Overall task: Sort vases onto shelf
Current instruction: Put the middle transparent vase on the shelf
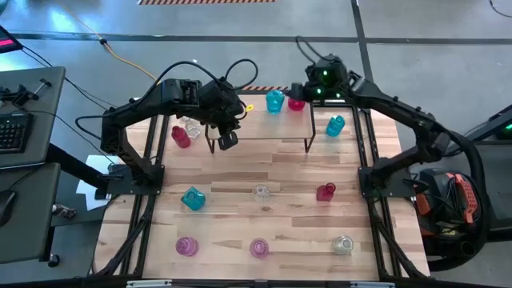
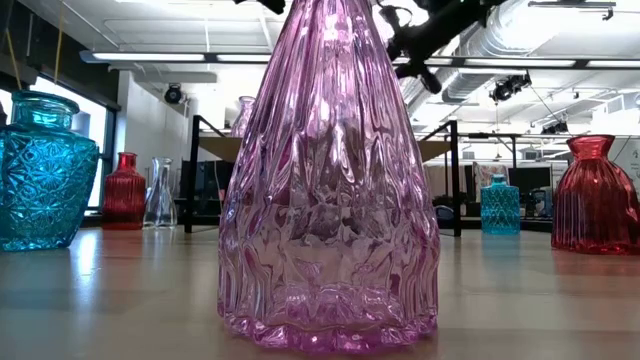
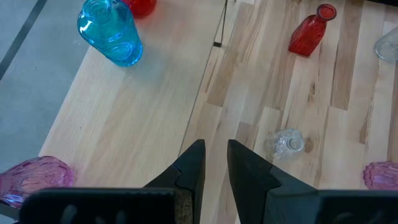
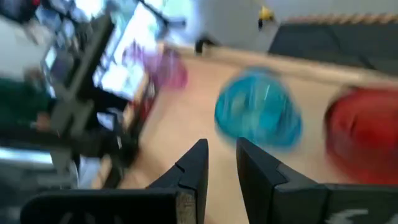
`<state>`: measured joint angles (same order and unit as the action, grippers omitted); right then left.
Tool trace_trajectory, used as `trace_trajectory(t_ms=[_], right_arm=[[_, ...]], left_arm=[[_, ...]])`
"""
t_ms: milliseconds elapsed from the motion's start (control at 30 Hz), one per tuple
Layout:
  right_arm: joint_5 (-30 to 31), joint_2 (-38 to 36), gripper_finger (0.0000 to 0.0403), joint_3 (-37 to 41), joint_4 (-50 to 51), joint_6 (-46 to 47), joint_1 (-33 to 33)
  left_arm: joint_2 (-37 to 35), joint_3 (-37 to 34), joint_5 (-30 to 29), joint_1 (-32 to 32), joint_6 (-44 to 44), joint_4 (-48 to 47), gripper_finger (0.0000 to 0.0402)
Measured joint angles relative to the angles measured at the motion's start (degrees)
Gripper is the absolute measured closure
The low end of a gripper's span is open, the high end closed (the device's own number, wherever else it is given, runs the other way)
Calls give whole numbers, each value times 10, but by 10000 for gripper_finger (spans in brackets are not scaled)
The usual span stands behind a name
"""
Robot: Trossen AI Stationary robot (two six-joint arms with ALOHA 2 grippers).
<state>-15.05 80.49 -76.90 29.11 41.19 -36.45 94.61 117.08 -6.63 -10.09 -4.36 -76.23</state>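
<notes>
The shelf (image 1: 260,124) stands at the table's far middle. On its far edge stand a teal vase (image 1: 274,101) and a red vase (image 1: 296,103). A pink vase (image 3: 34,177) stands on its left part, under my left arm in the high view. My left gripper (image 3: 214,155) hovers above the shelf's near-left part (image 1: 228,141), fingers almost together and holding nothing. My right gripper (image 4: 222,155) hangs by the shelf's far right end (image 1: 306,90), just short of the teal vase (image 4: 258,115) and red vase (image 4: 364,140), fingers a little apart and empty.
Several vases stand loose on the table. A red one (image 1: 181,136) and a clear one (image 1: 192,126) are left of the shelf, and a teal one (image 1: 335,126) is right of it. A middle row has teal (image 1: 193,198), clear (image 1: 261,192) and red (image 1: 326,191). A near row has pink (image 1: 186,246), pink (image 1: 259,248) and clear (image 1: 342,245).
</notes>
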Motion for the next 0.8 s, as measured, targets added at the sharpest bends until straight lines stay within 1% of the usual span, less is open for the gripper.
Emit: trace_trajectory(t_ms=[167, 367, 500, 633, 800], right_arm=[[2, -21, 339, 0, 85, -18, 57], [32, -19, 339, 0, 154, -27, 142], [75, -7, 339, 0, 162, -27, 195], [106, 16, 339, 0, 157, -27, 233], [117, 63, 339, 0, 134, -25, 273]], left_arm=[[0, 0, 0, 0, 0, 0, 344], [0, 0, 0, 0, 0, 0, 344], [0, 0, 0, 0, 0, 0, 344], [0, 0, 0, 0, 0, 0, 344], [0, 0, 0, 0, 0, 0, 344]])
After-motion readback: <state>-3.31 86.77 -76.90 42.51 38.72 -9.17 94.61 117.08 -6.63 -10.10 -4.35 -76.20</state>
